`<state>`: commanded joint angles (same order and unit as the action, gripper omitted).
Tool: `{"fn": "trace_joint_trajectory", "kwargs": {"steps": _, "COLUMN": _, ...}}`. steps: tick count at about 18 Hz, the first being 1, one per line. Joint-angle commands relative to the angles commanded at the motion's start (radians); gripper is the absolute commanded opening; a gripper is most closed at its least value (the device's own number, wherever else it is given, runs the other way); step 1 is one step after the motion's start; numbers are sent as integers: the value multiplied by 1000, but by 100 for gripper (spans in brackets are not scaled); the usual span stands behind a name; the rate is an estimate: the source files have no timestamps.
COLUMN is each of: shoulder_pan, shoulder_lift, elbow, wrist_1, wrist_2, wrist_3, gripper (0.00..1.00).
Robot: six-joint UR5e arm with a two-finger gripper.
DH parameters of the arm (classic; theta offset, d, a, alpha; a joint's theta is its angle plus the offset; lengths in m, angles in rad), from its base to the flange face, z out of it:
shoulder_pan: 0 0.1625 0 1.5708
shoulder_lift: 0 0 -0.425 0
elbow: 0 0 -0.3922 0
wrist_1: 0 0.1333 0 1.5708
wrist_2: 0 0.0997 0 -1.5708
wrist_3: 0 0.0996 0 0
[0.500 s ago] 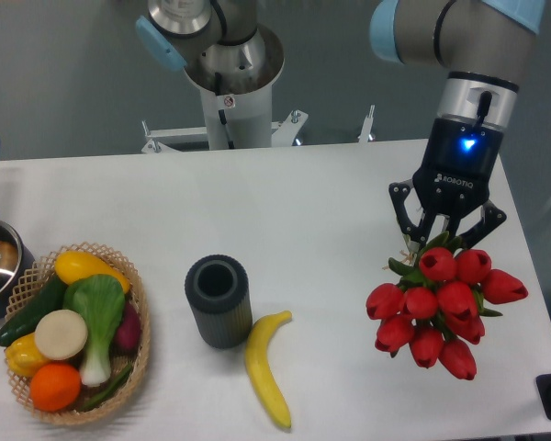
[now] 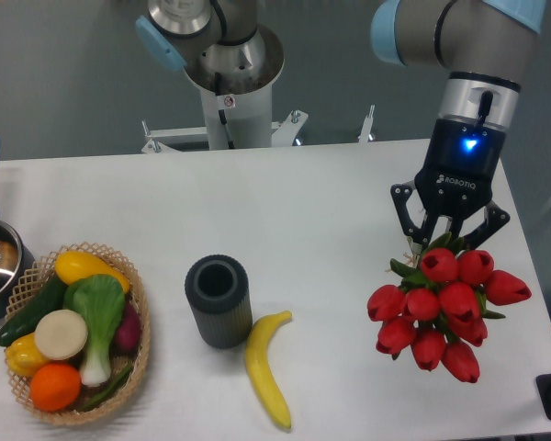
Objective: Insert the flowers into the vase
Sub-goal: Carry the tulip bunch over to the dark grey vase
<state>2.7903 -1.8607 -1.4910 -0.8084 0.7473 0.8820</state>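
The claw (image 2: pixel 448 241) is pinching the green stems just above the flowers (image 2: pixel 444 308), near the surface's (image 2: pixel 294 197) right edge. The bunch looks light and top-heavy, with soft buds that would crush, so the stiffer stems are the sensible hold. The vase (image 2: pixel 219 300) stands upright well apart, toward the front edge's middle, touching a banana (image 2: pixel 267 367); it may tip easily.

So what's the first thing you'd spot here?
The bunch of bright red tulip flowers at the table's right side, gathered under the black gripper. Next, the dark grey ribbed vase standing mid-table, with a woven basket of vegetables at its left.
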Motion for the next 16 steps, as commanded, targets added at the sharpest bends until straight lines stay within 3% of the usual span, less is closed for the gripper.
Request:
{"fn": "trace_joint_trajectory", "kwargs": {"steps": 3, "shoulder_pan": -35, "shoulder_lift": -5, "elbow": -11, "wrist_1": -2, "wrist_2": -77, "wrist_3": -8, "gripper": 25}}
{"fn": "trace_joint_trajectory", "kwargs": {"steps": 7, "shoulder_pan": -136, "shoulder_lift": -5, "elbow": -18, "wrist_1": 0, "wrist_2": -103, "wrist_3": -8, "gripper": 25}}
{"fn": "trace_joint_trajectory", "kwargs": {"steps": 16, "shoulder_pan": -158, "shoulder_lift": -40, "elbow": -28, "wrist_1": 6, "wrist_2": -492, "wrist_3": 92, "gripper": 25}}
